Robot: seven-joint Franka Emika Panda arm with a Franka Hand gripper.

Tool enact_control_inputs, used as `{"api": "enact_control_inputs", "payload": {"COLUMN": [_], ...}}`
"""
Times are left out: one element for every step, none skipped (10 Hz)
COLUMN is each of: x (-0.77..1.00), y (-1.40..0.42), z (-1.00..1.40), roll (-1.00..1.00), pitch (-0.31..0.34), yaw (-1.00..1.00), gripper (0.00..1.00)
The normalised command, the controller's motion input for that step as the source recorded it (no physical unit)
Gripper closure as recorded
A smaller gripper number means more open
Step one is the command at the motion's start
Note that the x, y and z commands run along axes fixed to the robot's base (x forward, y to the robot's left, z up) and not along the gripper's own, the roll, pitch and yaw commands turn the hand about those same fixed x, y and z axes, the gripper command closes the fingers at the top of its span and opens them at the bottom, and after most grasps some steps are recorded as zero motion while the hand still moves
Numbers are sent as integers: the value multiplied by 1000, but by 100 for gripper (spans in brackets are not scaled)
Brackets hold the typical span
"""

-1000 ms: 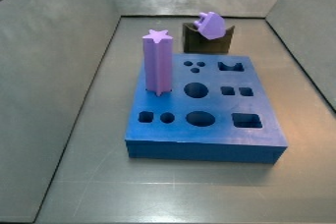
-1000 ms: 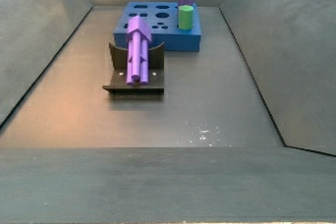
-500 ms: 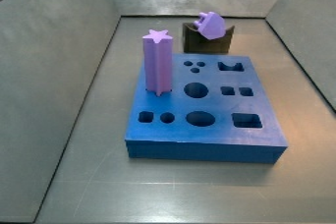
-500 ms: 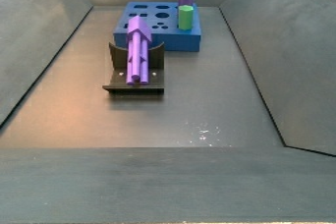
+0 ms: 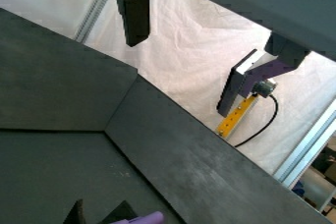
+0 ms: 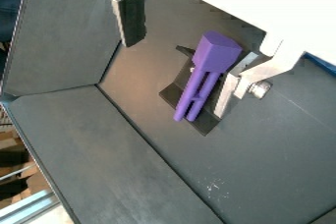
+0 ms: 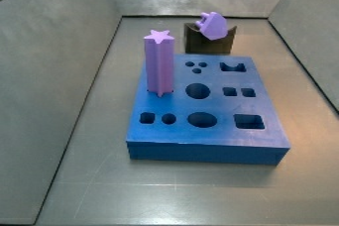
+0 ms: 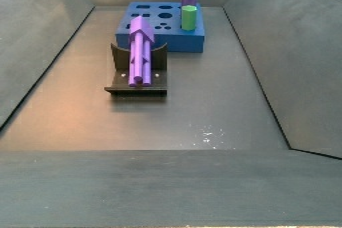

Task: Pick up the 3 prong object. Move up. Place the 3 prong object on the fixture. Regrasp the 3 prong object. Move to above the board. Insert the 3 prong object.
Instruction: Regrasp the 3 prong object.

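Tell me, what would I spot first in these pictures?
Probably the tall purple star post standing midway along one side of the blue board. Next, the 3 prong object lying along the dark fixture beside the board. The gripper hangs well above it, open, holding nothing.

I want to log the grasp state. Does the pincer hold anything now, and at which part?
Nothing is held. The pincer is open in a wrist view, with empty fingers, raised off the 3 prong object, which lies on the fixture.
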Motion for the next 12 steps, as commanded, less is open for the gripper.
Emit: {"api": "enact_control_inputs", "payload": {"x": [236,239,247,258,269,283,299,312,329,336,357,390], "y": [40,41,34,26,23,18,11,5,-4,-8,-19,-29], "z": [-1000,-1000,-1000,-1000,-1000,-1000,-1000,-1000,-1000,-1000,-1000,-1000], "roll": [109,115,114,103,96,93,96,98,103,106,112,115], "pitch": [65,60,44,38,35,29,22,19,17,18,21,27], "yaw": [96,104,120,119,113,108,104,99,91,87,81,77], "gripper": [0,0,0,0,0,0,0,0,0,0,0,0]}}
